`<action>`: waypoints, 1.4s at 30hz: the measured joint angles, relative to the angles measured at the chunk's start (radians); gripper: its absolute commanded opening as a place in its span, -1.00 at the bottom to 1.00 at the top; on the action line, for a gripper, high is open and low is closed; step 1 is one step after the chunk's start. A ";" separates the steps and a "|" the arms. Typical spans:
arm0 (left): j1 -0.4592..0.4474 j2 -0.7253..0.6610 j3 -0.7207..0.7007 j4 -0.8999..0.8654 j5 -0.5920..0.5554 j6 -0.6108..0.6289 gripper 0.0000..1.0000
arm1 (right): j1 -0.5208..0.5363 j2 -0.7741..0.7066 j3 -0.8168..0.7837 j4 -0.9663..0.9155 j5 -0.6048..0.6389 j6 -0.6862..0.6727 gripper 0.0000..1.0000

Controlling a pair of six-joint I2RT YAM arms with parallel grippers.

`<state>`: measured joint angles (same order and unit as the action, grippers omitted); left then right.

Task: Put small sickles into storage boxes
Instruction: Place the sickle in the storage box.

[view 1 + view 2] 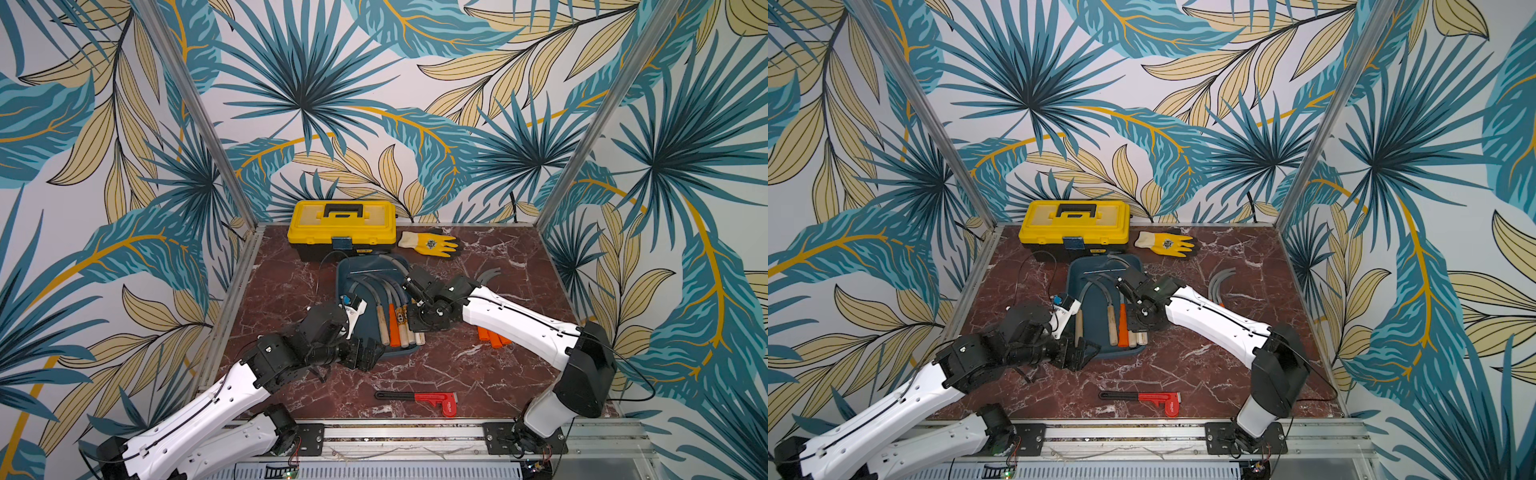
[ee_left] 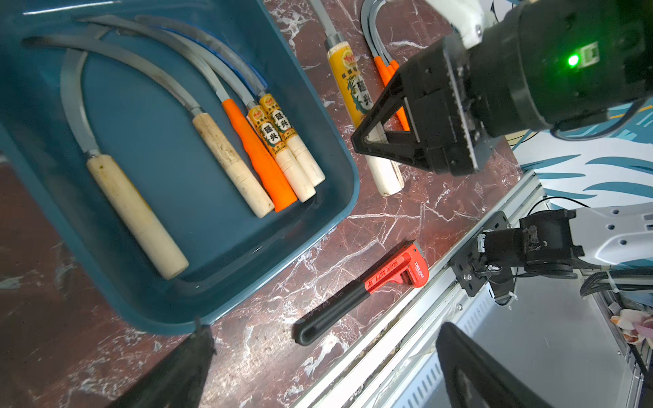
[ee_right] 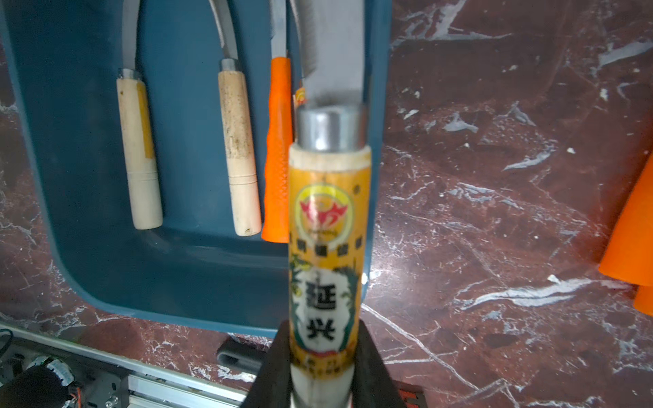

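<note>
held: small sickle (image 3: 328, 247), curved grey blade, pale wooden handle with yellow label, at the tray's rim nearest the right arm
right claw (image 3: 323, 339): nearly closed, clamped on that handle
tray: shallow dark teal plastic tray (image 2: 159, 137) with five sickles (image 2: 233, 162) lying inside
loose: orange-handled sickles (image 1: 492, 336) on the marble table (image 1: 415, 374)
left claw (image 1: 1079, 353): spread wide, empty, at the tray's near corner

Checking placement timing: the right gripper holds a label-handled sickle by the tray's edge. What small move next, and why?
Probably shift the right gripper sideways over the tray before releasing. It is shut on the labelled sickle, whose handle hangs along the rim with the marble table beside it; five sickles already lie inside.
</note>
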<state>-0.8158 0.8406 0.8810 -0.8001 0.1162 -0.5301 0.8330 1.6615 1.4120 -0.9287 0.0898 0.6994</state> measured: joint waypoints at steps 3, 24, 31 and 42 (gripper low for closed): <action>0.000 -0.031 -0.002 -0.029 -0.019 -0.007 0.99 | 0.019 0.039 0.024 -0.001 -0.001 0.000 -1.00; 0.000 -0.115 0.038 -0.185 -0.132 -0.066 0.99 | 0.039 0.316 0.212 -0.005 -0.055 -0.073 -1.00; 0.000 -0.111 0.038 -0.193 -0.147 -0.065 0.99 | 0.039 0.403 0.268 -0.008 -0.063 -0.099 -1.00; 0.013 -0.032 0.069 -0.200 -0.157 -0.032 0.99 | -0.005 0.500 0.348 -0.014 -0.069 -0.129 -0.83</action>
<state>-0.8032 0.8082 0.9504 -1.0000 -0.0410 -0.5621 0.8284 2.1620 1.7603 -0.9428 0.0208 0.5705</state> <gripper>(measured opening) 0.995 0.252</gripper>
